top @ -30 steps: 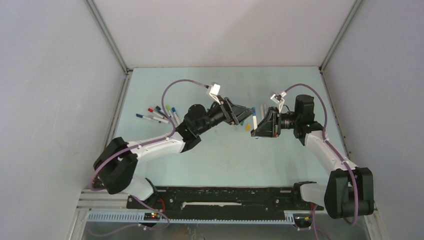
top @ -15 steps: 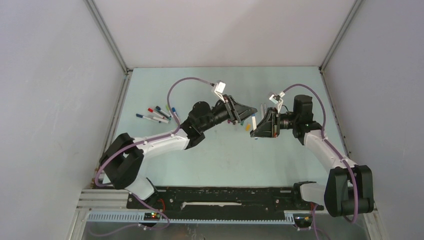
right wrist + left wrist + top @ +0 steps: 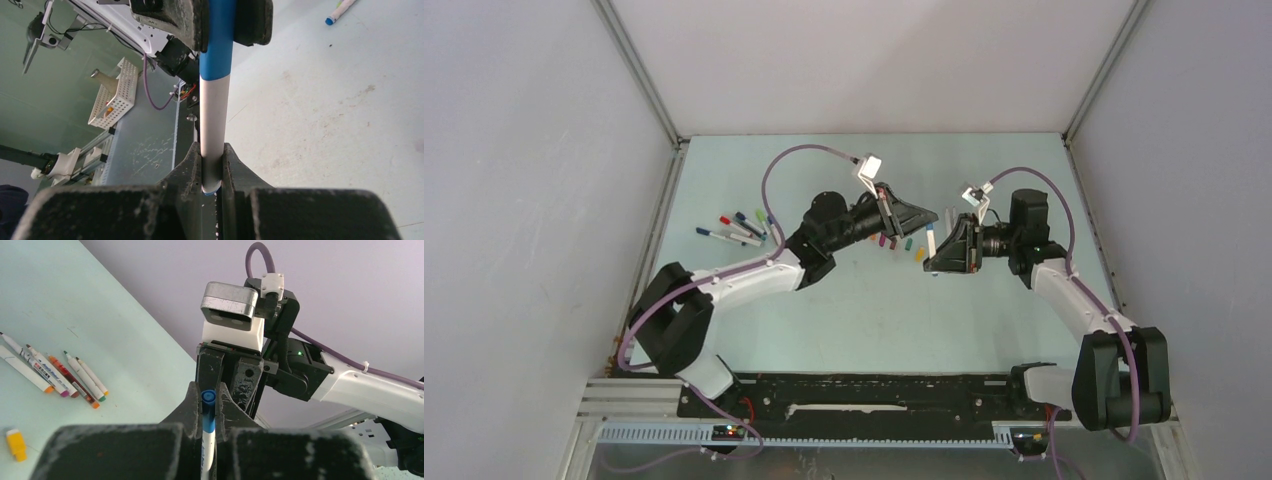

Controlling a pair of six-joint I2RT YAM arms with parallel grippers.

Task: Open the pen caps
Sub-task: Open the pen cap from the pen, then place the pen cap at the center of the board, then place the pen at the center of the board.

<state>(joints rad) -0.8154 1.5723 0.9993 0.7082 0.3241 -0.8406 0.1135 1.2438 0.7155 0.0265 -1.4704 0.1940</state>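
Note:
A white pen [image 3: 931,241] with a blue pen cap [image 3: 208,412] hangs between my two grippers above the middle of the table. My left gripper [image 3: 209,392] is shut on the blue cap [image 3: 217,45]. My right gripper [image 3: 212,165] is shut on the lower end of the white barrel [image 3: 214,120]. In the top view the left gripper [image 3: 921,222] and the right gripper [image 3: 936,252] are a little apart, with the white barrel between their tips. Several loose pen caps [image 3: 894,243] lie on the table under the left gripper, and a yellow one [image 3: 16,444] lies apart.
Several capped pens [image 3: 736,228] lie at the left of the table behind my left arm. More pens [image 3: 55,372] with bare coloured tips lie in a row in the left wrist view. A blue-capped pen [image 3: 340,9] lies on the table. Walls enclose three sides.
My left gripper has moved right to the pen held by the right gripper and has shut on its blue cap. The right arm has stayed in place.

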